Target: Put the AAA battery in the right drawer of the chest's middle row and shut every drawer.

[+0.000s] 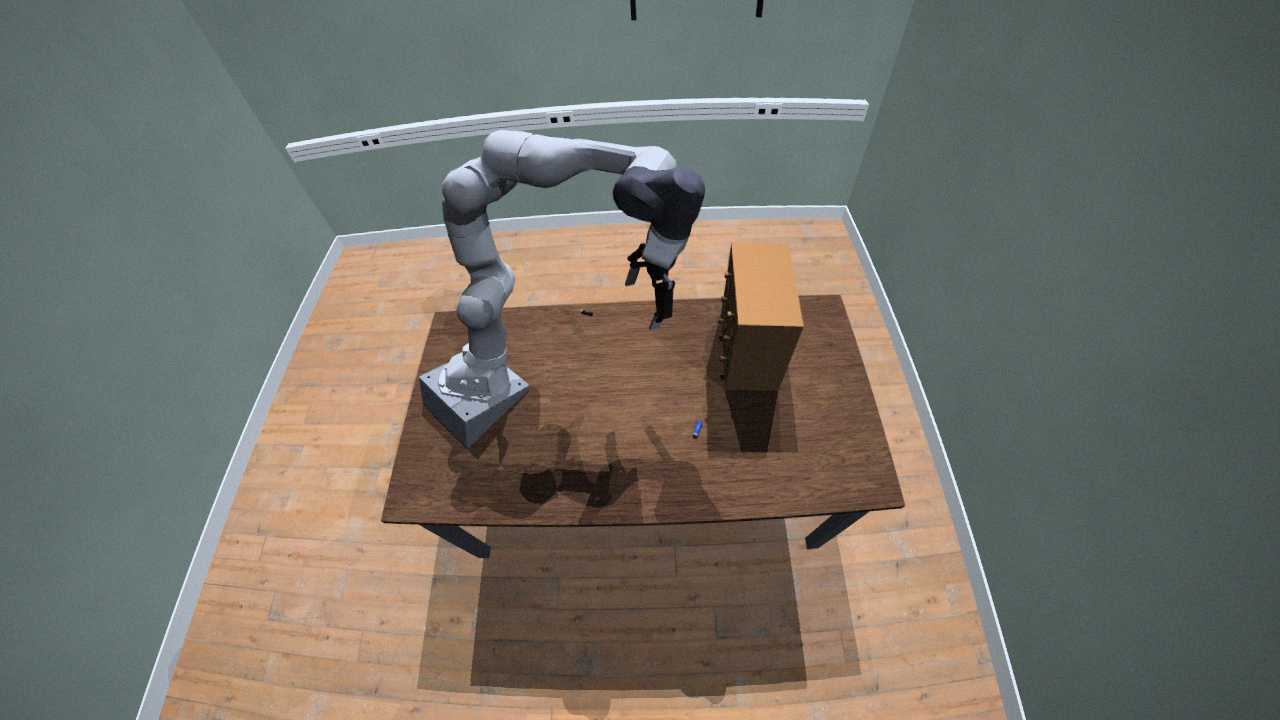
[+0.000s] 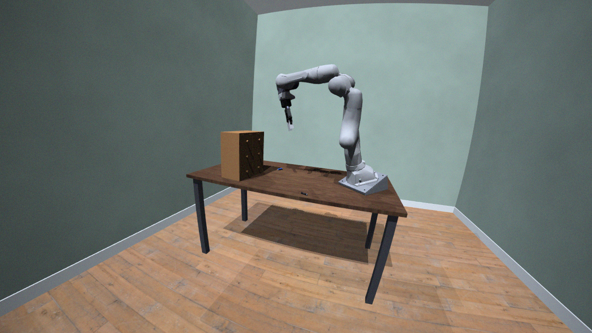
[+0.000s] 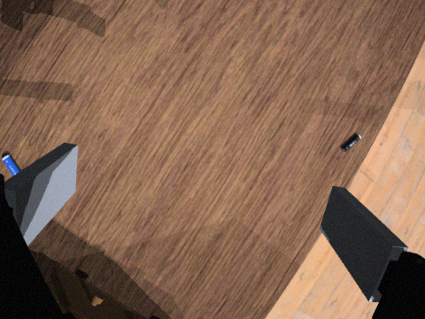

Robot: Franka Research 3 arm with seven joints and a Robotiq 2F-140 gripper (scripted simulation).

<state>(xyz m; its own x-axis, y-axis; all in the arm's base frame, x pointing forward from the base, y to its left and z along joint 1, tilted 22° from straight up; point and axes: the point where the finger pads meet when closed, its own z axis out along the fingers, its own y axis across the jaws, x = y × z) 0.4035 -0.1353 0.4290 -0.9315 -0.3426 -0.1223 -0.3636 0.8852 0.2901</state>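
A tan wooden chest (image 1: 765, 295) (image 2: 233, 155) stands upright at the right side of the table, its drawer fronts with small knobs facing the arm. All drawers look shut. A small black cylinder with a pale end (image 1: 587, 313) (image 2: 304, 194) (image 3: 351, 142) lies near the far table edge. A small blue cylinder with a white tip (image 1: 696, 428) (image 2: 280, 169) (image 3: 9, 165) lies near the chest's front corner. I cannot tell which is the AAA battery. My gripper (image 1: 646, 300) (image 2: 289, 126) (image 3: 204, 190) is open and empty, pointing down, high above the table, left of the chest front.
The dark wooden table (image 1: 554, 402) (image 2: 314, 186) (image 3: 207, 66) carries the arm's grey base (image 1: 472, 394) (image 2: 364, 182) at its left. The table edge runs close to the black cylinder.
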